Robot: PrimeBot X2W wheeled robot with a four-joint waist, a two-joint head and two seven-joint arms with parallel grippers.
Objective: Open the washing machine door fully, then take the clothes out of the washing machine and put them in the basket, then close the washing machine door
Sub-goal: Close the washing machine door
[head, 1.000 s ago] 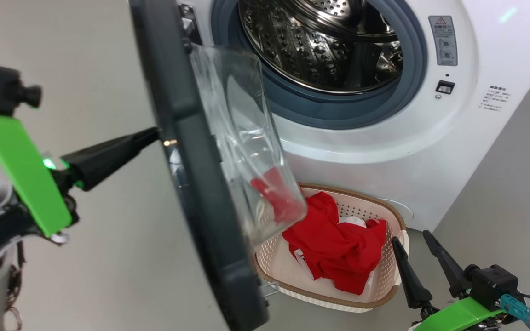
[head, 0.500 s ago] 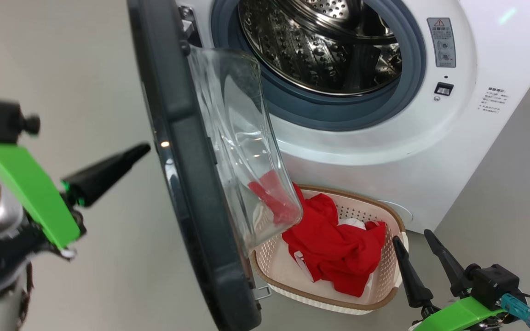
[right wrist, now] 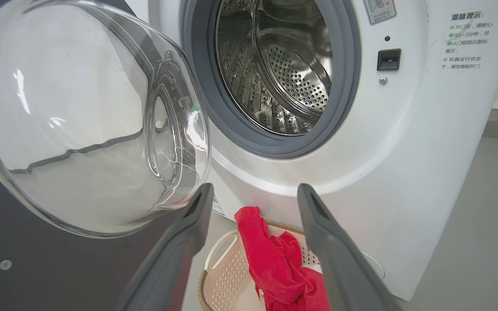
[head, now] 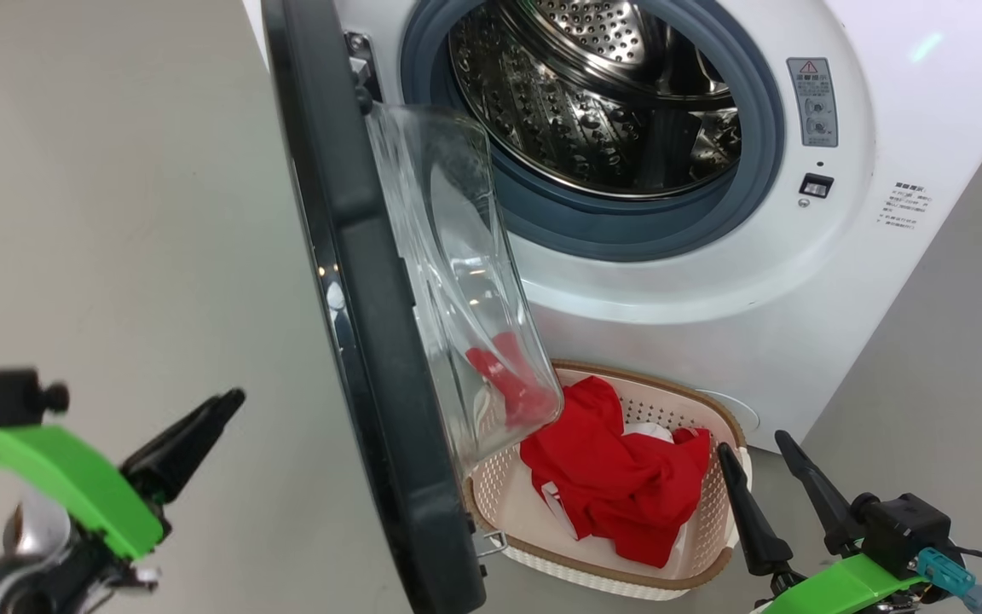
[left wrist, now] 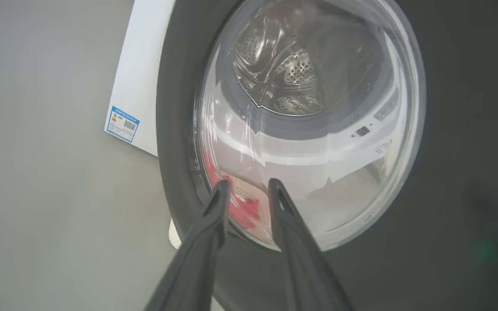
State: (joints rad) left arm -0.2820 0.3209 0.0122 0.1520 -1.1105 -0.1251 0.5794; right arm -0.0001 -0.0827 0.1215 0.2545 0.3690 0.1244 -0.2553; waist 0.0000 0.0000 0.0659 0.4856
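A white washing machine (head: 713, 281) stands on a grey floor (head: 116, 213), seen from above. Its round door (head: 372, 341) is swung out on hinges at the robot's left and stands edge-on to the head camera, the black rim facing outward and the clear glass bowl (head: 457, 281) bulging back toward the machine. Inside the grey rubber ring, the perforated steel drum (head: 593, 111) is in plain sight. Red clothes (head: 619, 486) with a little white cloth lie heaped in a cream basket (head: 627, 379), which sits on the floor against the machine's front, below the opening and partly behind the door glass. The left gripper (left wrist: 249, 183) hangs low on the outer side of the door, apart from it, pointing at the lower glass; its jaws are parted by a narrow gap and hold nothing. The right gripper (head: 752, 442) sits just beside the basket's right end, jaws spread wide and empty
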